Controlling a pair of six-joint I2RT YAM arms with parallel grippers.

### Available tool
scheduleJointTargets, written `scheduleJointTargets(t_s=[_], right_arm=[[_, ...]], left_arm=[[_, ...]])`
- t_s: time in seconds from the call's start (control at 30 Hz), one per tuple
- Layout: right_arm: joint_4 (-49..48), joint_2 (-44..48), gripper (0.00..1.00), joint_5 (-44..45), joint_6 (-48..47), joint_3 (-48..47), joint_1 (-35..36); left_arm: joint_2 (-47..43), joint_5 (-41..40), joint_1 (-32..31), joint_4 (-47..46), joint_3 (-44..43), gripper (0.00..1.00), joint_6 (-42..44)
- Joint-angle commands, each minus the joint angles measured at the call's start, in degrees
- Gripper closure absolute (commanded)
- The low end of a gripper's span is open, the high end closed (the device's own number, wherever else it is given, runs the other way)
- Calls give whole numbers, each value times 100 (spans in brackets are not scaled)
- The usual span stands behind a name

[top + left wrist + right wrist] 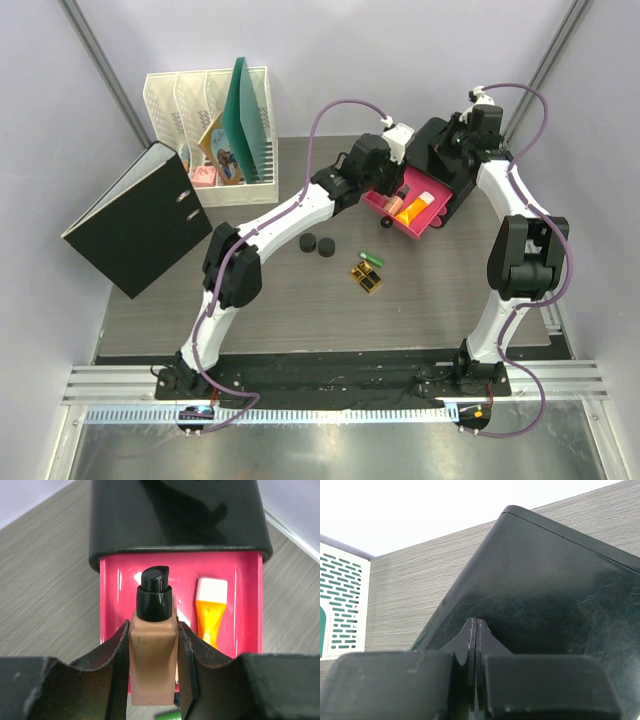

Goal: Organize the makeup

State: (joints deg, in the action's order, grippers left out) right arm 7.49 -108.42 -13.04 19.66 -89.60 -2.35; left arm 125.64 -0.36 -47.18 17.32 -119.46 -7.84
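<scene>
My left gripper (153, 630) is shut on the peach black-capped bottle (152, 652) and holds it over the open pink drawer (112, 605) of the black box (175, 520). The orange white-capped tube (210, 612) lies in that drawer. From above, the bottle (398, 200) and tube (421, 207) sit in the drawer (410, 228). Two black round jars (317, 245), the small green tube (373, 258) and the gold-and-black cases (367, 278) lie on the table. My right gripper (475, 624) is shut, empty, its tips against the black box (545, 580).
A white file rack (210, 120) with a teal folder (245, 115) stands at the back left. A black binder (135, 220) leans at the left, on the table. The black box (440, 150) stands at the back right.
</scene>
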Motion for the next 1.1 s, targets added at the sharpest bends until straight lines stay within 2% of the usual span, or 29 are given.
scheduleJointTargets(t_s=[0.0, 0.13, 0.2, 0.23, 0.33, 0.37, 0.47, 0.53, 0.57, 0.67, 0.87, 1.07], right_arm=[[2266, -786, 99, 144, -261, 619, 59], [2284, -803, 99, 144, -252, 593, 59], [2275, -812, 99, 135, -252, 584, 59], [2275, -821, 99, 126, -252, 576, 59], [2275, -821, 99, 117, -243, 575, 59], [2275, -830, 99, 109, -243, 575, 59], [2275, -830, 99, 91, -235, 584, 59], [2275, -830, 99, 108, -243, 584, 68], [2275, -830, 99, 108, -235, 584, 59], [2275, -830, 99, 100, -235, 576, 68], [2275, -847, 99, 100, -243, 575, 68], [2275, -830, 99, 126, -243, 575, 68]], left_arm=[[153, -236, 51, -774, -227, 100, -113], [250, -122, 77, -783, -131, 100, -183], [250, -122, 86, -792, -52, 96, -192], [259, -140, 77, -792, 10, 88, -175], [285, -227, 86, -800, 45, 75, -174], [294, -245, 86, -827, 46, 63, -174], [312, -236, 86, -906, 10, 44, -209], [303, -167, 86, -932, -7, 38, -218], [285, -149, 86, -941, -7, 30, -236], [189, -96, 86, -941, -7, 24, -219], [-328, -209, 103, -748, 45, 23, -43], [-1242, -96, 288, -634, 1002, 21, -288]])
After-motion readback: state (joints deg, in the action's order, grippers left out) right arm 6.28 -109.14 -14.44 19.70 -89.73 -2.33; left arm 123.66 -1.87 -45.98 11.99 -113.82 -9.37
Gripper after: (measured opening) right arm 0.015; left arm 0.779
